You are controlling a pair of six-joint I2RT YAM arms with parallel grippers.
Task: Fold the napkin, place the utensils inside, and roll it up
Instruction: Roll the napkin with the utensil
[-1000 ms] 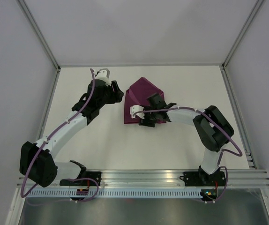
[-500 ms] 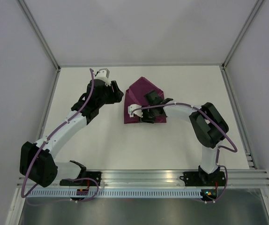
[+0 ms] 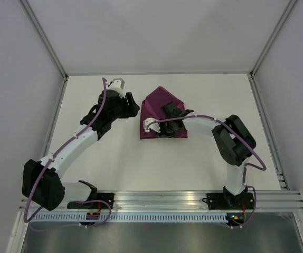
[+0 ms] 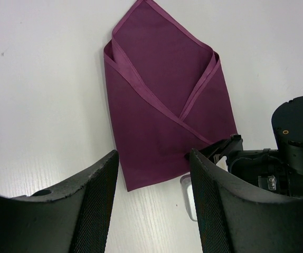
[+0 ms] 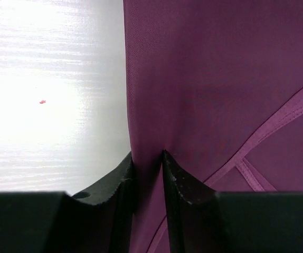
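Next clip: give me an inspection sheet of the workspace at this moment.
Surface: white table, smooth.
Job's things: napkin folded into an envelope shape, lying flat; utensils: nothing seen.
Clutter: nothing seen.
Grippers: right gripper closing on the napkin's edge, not yet shut; left gripper open, holding nothing, off the cloth.
Cables: purple cable along each arm, not touching the napkin.
Surroundings: white walls; aluminium rail at the near edge.

Bright, even, diffuse light leaves only faint soft shadows around the napkin (image 3: 159,103) in the top and left wrist views, while in the right wrist view the white tabletop (image 5: 51,63) left of the napkin glares in streaks and the near right tool (image 5: 147,158) looks dark and slightly soft.
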